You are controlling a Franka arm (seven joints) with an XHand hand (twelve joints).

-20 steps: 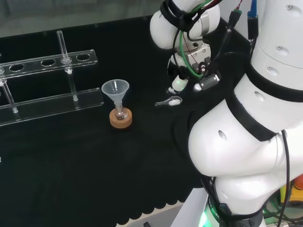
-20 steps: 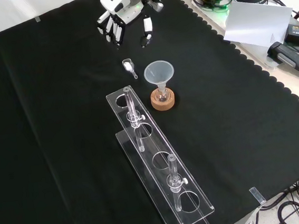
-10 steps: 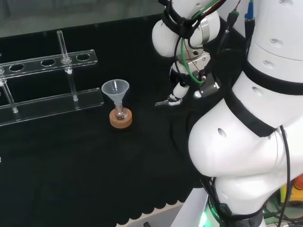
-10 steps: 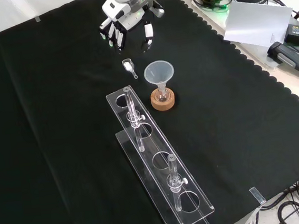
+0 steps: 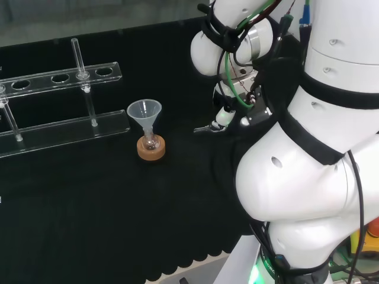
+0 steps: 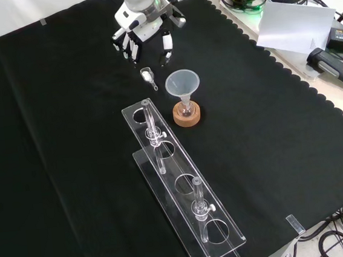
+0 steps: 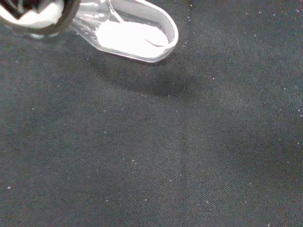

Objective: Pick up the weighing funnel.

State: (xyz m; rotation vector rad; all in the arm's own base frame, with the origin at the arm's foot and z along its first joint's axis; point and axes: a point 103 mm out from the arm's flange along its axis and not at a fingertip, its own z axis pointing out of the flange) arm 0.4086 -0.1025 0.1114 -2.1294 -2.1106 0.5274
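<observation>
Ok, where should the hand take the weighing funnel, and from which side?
Probably across the side walls of the scoop end, from straight above. The weighing funnel lies flat on the cloth, mouth up, with white powder inside, so a level pinch should keep that in. Its thin stem points away from the hand, towards the rack, and offers less to hold.

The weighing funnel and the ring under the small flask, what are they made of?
Weighing funnel: clear and glossy, so glass or plastic, I cannot tell which. The cloth shows through its wall, and white powder lies in it.
Ring: looks like cork, going by its matte light brown, opaque look.
</observation>
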